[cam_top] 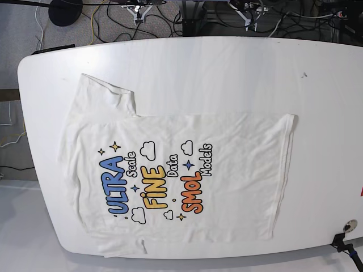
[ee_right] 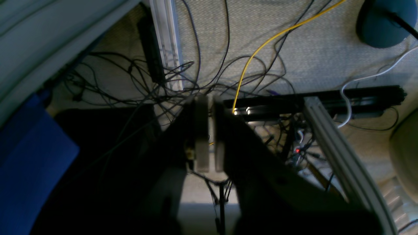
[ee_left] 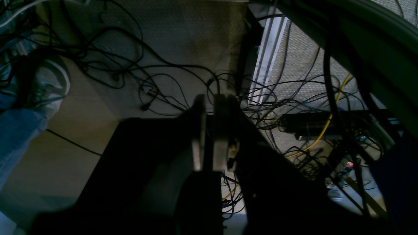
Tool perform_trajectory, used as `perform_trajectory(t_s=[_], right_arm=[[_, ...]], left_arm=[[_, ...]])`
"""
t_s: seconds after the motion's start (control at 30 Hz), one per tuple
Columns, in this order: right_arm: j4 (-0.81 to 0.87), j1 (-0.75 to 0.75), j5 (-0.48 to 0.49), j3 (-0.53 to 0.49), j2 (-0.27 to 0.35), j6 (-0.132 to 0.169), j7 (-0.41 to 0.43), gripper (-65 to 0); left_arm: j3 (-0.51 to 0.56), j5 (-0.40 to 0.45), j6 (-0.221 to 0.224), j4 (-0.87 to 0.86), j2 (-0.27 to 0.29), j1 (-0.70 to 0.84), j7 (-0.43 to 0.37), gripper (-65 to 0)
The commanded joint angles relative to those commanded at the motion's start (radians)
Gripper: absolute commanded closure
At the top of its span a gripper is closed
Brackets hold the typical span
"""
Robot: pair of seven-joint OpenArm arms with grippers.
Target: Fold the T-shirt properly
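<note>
white t-shirt (cam_top: 176,181) flat on table (cam_top: 227,62), print "ultra fine smol"; both jaws closed, empty.

Looking down past the right gripper (ee_right: 208,130), dark and blurred, fingers (ee_right: 201,143) standing nearly together with only a thin slit between. Hanging over grey carpet (ee_right: 294,58) strewn with tangled black cables (ee_right: 137,81). Showing a yellow cable (ee_right: 261,47) curving from the top right down to a black bar (ee_right: 313,98) lying across behind the gripper. Crossing that bar, a pale aluminium rail (ee_right: 336,153) running toward the lower right; another rail (ee_right: 166,42) reaching up to the top edge. Glowing small and red, a light (ee_right: 297,150) among the wires. Showing a white cable (ee_right: 365,78) at right, a round dark base (ee_right: 385,23) at top right, blue cloth (ee_right: 29,163) at left.
</note>
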Motion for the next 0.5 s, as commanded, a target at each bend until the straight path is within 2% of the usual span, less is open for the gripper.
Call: perform_trajectory(t_s=[0.5], right_arm=[[0.006, -0.001, 0.001, 0.002, -0.001, -0.001, 0.006, -1.6]], left_arm=[[0.001, 0.002, 0.003, -0.002, 0.0, -0.004, -0.014, -2.3]])
